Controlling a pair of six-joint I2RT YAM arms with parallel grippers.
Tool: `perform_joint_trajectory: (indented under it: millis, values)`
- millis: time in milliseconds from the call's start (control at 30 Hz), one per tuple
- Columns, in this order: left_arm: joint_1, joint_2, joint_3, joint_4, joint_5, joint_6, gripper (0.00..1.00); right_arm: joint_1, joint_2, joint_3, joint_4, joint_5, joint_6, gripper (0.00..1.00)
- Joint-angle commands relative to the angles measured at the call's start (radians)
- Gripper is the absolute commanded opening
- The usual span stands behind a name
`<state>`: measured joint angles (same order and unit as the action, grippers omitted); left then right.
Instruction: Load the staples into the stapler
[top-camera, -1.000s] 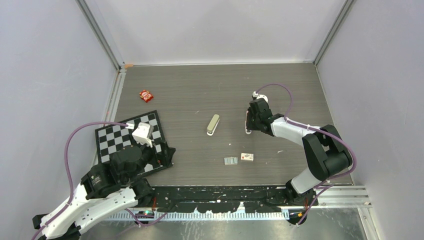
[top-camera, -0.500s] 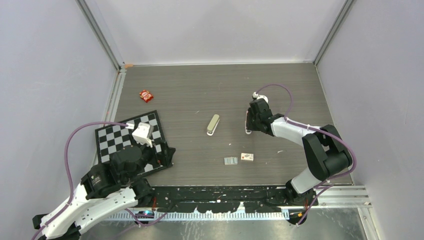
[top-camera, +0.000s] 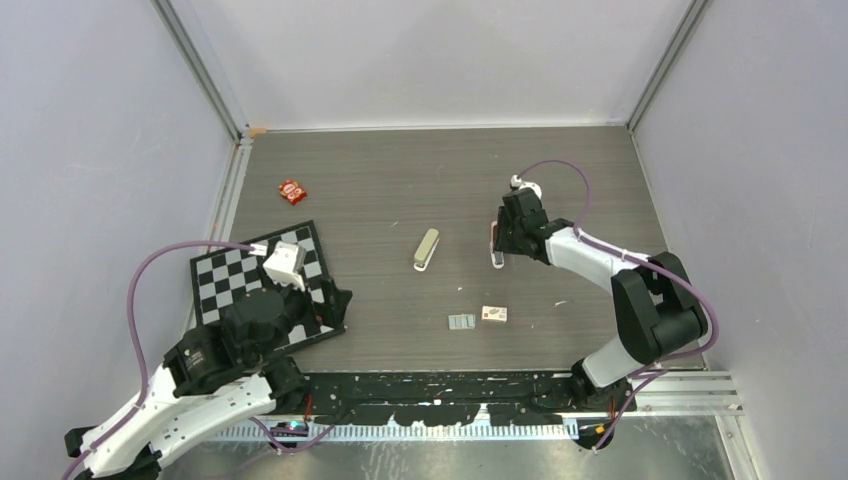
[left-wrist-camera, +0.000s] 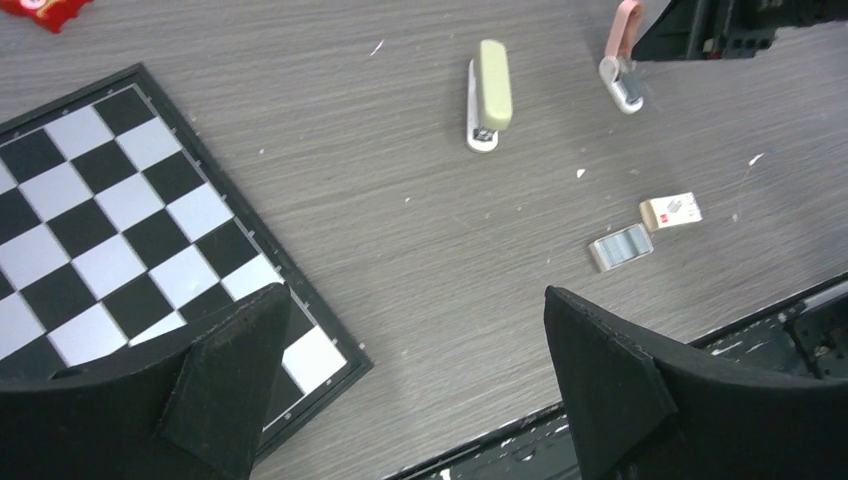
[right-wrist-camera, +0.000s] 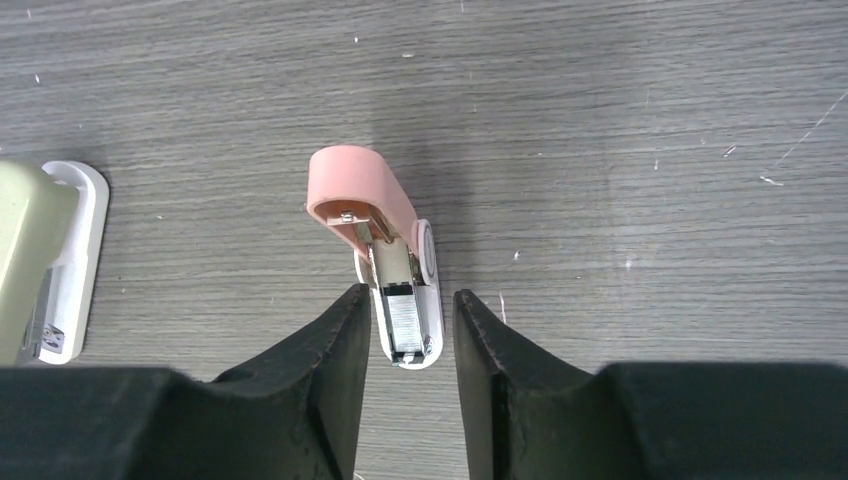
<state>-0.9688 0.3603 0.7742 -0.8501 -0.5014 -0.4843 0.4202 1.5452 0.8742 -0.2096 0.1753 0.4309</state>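
Note:
The pale beige-green stapler (top-camera: 427, 249) lies closed mid-table; it also shows in the left wrist view (left-wrist-camera: 490, 92) and at the left edge of the right wrist view (right-wrist-camera: 25, 250). The silvery staples (top-camera: 460, 321) lie near the front edge, also in the left wrist view (left-wrist-camera: 620, 247). My right gripper (top-camera: 497, 260) is narrowly open, its fingers (right-wrist-camera: 330, 340) on either side of the near end of a pink object (right-wrist-camera: 350, 185) that is hinged open with a metal strip in its channel. My left gripper (left-wrist-camera: 412, 291) is wide open and empty above the checkerboard's corner, far from the stapler.
A black-and-white checkerboard (top-camera: 235, 275) lies at the left under my left arm. A small white box (top-camera: 494, 313) sits beside the staples. A red packet (top-camera: 292, 190) lies far left. Grey walls enclose the table.
My right wrist has shifted slightly toward the back, and the pink object between its fingers has stayed in place on the table. The left arm has barely moved.

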Motion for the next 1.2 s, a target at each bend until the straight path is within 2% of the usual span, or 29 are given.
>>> perform_joint_trajectory:
  millis: [0, 100, 200, 400, 600, 967, 1067, 1167]
  values:
    - [-0.002, 0.094, 0.044, 0.164, 0.047, 0.006, 0.97, -0.022, -0.044, 0.043, -0.020, -0.013, 0.018, 0.39]
    - [-0.002, 0.237, 0.078, 0.238, 0.080, 0.006, 0.90, -0.056, -0.030, 0.063, -0.058, -0.057, 0.031, 0.38]
    - [0.004, 0.401, 0.125, 0.322, 0.103, -0.004, 0.82, -0.097, -0.028, 0.066, -0.085, -0.106, 0.058, 0.42]
    - [0.077, 0.722, 0.214, 0.563, 0.275, -0.038, 0.70, -0.162, -0.048, 0.030, -0.073, -0.229, 0.100, 0.48]
    - [0.155, 0.999, 0.311, 0.750, 0.397, -0.085, 0.65, -0.171, -0.011, -0.001, -0.002, -0.349, 0.161, 0.48]
    - [0.253, 1.463, 0.522, 0.949, 0.492, -0.127, 0.45, -0.172, -0.011, -0.034, -0.003, -0.359, 0.190, 0.44]
    - [0.259, 1.553, 0.579, 0.968, 0.496, -0.121, 0.43, -0.173, -0.018, -0.049, -0.009, -0.348, 0.181, 0.44]
    - [0.265, 1.627, 0.639, 0.986, 0.558, -0.117, 0.42, -0.173, -0.020, -0.038, -0.030, -0.331, 0.160, 0.43]
